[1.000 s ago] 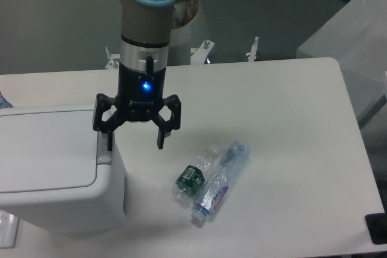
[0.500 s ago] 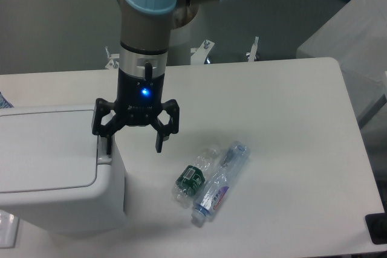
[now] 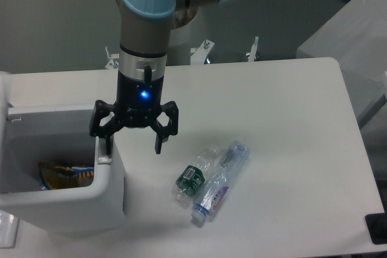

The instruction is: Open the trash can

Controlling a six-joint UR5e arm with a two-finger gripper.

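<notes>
since half a second ago the flat lid of the trash can (image 3: 66, 194) has swung up out of sight at the 9 o'clock edge of the view, and the bin's inside now shows, with a crumpled yellow and blue wrapper (image 3: 60, 172) lying at the bottom. the gripper (image 3: 134, 143) has barely shifted. its 2 fingers are spread wide and hold nothing; one fingertip (image 3: 107, 147) rests at the small grey push tab (image 3: 104, 159) on the bin's near rim, the other hangs free over the table (image 3: 284, 119). the trash can sits at the table's 8 o'clock corner, directly at 9 o'clock of the gripper, its long axis running from 9 to 3 across the view. 2 empty plastic bottles, a clear bottle with a green label (image 3: 193, 176) and a bottle with a blue and white label (image 3: 221, 184), lie side by side at 4 o'clock of the gripper, well apart from the bin. by the look of it the opening is done; a straight lift away from the tab should clear the rim.
</notes>
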